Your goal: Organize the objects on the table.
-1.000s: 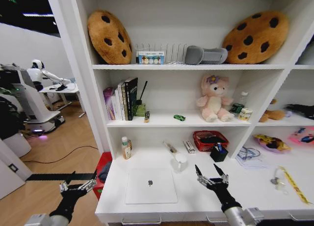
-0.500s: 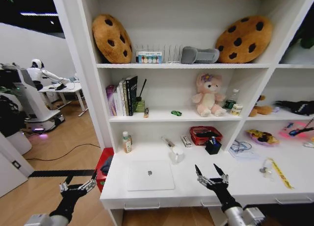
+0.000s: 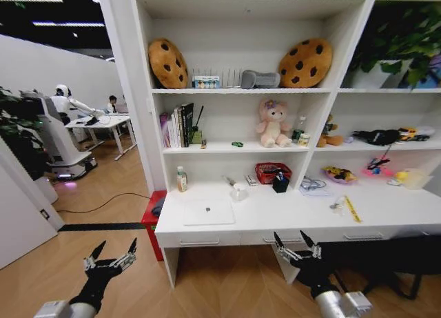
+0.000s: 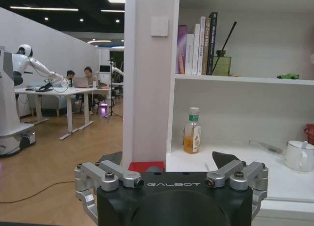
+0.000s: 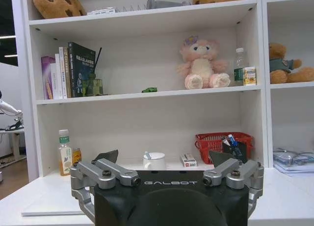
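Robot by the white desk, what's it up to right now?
Nothing is being handled. The left pincer and right pincer are both open and empty, held low in front of the table, short of it. The laptop lies closed on the desk, and the green toy car sits on a shelf above.

Black end effector (image 5: 166, 160) housings (white GALBOT lettering), silver screwed knuckles, dark pointed fingertips (image 5: 106, 156)
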Robot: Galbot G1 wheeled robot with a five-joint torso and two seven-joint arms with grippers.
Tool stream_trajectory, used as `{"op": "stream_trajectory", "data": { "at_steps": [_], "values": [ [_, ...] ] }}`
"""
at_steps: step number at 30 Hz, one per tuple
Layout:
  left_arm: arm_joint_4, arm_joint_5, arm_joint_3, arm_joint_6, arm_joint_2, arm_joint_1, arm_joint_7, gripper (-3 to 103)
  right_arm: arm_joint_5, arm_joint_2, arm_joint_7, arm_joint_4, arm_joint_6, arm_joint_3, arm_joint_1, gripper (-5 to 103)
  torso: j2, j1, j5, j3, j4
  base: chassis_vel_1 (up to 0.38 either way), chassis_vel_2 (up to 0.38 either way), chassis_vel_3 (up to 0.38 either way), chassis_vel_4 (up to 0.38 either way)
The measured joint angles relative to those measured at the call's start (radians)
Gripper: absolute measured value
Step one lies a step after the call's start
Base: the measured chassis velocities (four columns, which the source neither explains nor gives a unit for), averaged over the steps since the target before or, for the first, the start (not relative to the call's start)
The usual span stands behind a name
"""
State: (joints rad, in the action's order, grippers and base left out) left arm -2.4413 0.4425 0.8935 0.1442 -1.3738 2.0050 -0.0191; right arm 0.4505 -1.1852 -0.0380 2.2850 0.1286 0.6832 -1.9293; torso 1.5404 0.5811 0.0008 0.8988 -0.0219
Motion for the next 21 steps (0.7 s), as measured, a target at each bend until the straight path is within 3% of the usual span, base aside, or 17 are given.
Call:
{"op": "stream_trajectory", "data": {
  "at_steps": [5,6,7,15,21],
  "values": [
    [0.0,0.0,0.0,0.0,0.0,0.0,0.0,100,0.0,0.0,0.0,0.0,0.0,0.0,0.0,100,0.0,0.0,-0.0013,0.0,0.0012,0.153,-0.138,-0.168,0.19],
    [0.0,0.0,0.0,0.0,0.0,0.0,0.0,100,0.0,0.0,0.0,0.0,0.0,0.0,0.0,100,0.0,0.0,-0.001,0.0,0.0006,0.056,0.026,-0.067,0.06],
    [0.0,0.0,0.0,0.0,0.0,0.0,0.0,100,0.0,0.0,0.0,0.0,0.0,0.0,-0.001,100,0.0,0.0,-0.0006,0.0,-0.0006,-0.044,-0.003,-0.067,-0.006],
    [0.0,0.0,0.0,0.0,0.0,0.0,0.0,100,0.0,0.0,0.0,0.0,0.0,0.0,0.001,100,-0.001,0.002,-0.0005,0.001,0.0009,-0.051,0.021,0.022,-0.047],
    [0.0,0.0,0.0,0.0,0.0,0.0,0.0,100,0.0,0.0,0.0,0.0,0.0,0.0,0.0,100,-0.001,0.001,-0.0009,0.0,0.0001,-0.01,0.014,0.014,-0.019]
  ]
}}
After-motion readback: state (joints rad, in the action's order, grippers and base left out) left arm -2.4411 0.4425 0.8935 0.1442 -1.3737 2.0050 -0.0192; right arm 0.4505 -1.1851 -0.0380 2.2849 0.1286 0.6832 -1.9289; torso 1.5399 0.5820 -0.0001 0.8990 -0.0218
